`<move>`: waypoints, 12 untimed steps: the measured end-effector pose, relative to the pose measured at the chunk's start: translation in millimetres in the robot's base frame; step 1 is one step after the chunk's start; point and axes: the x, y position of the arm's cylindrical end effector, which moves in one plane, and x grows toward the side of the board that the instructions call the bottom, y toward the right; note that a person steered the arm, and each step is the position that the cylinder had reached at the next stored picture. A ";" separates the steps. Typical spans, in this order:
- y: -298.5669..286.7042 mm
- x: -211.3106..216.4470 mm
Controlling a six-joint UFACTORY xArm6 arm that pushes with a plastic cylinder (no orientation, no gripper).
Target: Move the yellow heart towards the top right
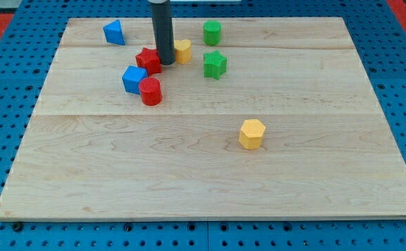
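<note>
The yellow heart (183, 51) lies on the wooden board (210, 181) near the view's top, left of centre. My tip (167, 63) stands right against the heart's left side, between it and the red star (148, 60). The dark rod rises from the tip out of the view's top and hides part of the heart's left edge.
A green cylinder (212, 32) and a green star (215, 64) lie just right of the heart. A blue cube (133, 79) and a red cylinder (151, 91) lie below the red star. A blue wedge (114, 32) is at top left. A yellow hexagon (252, 133) lies lower right.
</note>
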 end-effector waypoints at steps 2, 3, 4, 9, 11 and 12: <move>17.7 -20.1; 99.7 -20.1; 161.4 -22.8; 174.2 -66.7; 199.4 -42.9; 227.1 -60.0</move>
